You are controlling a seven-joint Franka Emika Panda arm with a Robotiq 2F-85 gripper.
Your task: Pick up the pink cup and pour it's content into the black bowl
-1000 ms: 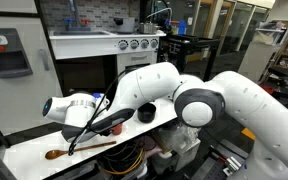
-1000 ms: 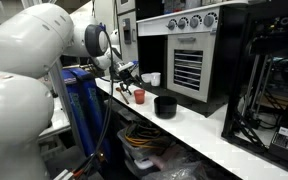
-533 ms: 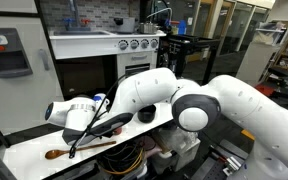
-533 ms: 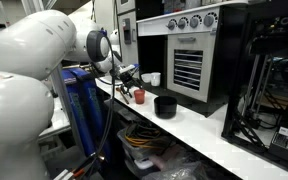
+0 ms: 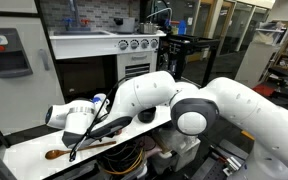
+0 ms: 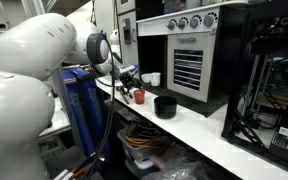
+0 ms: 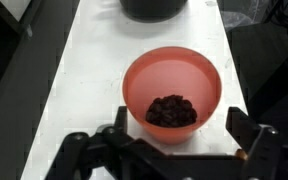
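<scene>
Pink cup [image 7: 154, 72] upright on white table [image 7: 84, 70], dark lumps [image 7: 172, 110] heaped in its bottom — just ahead of gripper [image 7: 176, 128], jaws spread wide to either side, clasping nothing. Farther along the same table, black bowl [image 7: 154, 8], near the cup yet not touching it; only its near rim inside the wrist view.

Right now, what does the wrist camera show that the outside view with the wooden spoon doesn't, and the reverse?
Only the wrist view: the inside of the small pinkish-red plastic cup, dark lumps lying at its bottom, and the open pincer with a tip on either side of it. Only that exterior view: the long wooden spoon, the robot's big white arm and the stove knobs behind. Both: the white counter and the round black bowl.
</scene>
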